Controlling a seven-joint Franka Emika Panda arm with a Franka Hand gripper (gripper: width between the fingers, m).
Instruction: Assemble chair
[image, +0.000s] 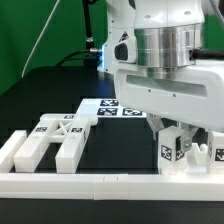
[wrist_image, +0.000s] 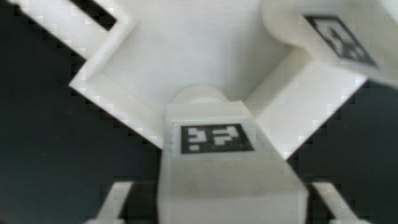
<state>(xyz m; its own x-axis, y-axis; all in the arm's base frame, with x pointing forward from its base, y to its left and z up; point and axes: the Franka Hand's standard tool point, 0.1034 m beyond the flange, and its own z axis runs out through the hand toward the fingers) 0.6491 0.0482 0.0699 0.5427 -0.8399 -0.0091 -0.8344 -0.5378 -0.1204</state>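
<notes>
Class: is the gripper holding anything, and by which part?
Yes. The gripper straddles the narrow tagged end of a white chair piece, and the finger pads touch it on both sides.

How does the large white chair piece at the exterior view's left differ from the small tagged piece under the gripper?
The large piece lies free, away from the gripper; the small piece sits under it. The large piece is wide with cross bracing; the small piece is compact. Both are white with tags.
</notes>
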